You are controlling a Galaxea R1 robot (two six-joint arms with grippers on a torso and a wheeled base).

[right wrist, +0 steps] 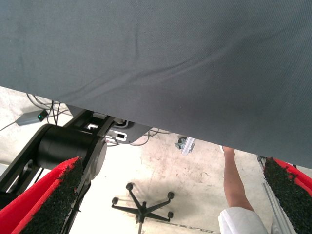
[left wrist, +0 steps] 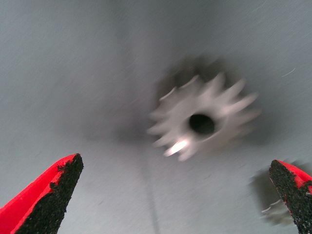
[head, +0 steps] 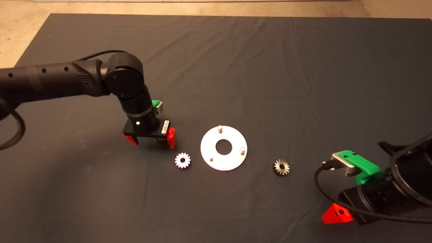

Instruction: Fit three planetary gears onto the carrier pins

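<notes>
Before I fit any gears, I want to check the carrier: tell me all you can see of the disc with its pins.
The disc is a flat, pale, metal-looking round plate with a large round centre hole, lying flat on the dark mat. Three short silvery pins stand upright on it, evenly spaced around the hole; all are bare. Nothing touches it: one gear lies apart on one side, another on the other.

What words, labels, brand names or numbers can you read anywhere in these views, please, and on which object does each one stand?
None can be read.
The small white strip on the left gripper body carries marks too small to read.
The planetary gears, the disc with its carrier pins, the mat and the right gripper bear no visible text.
</notes>
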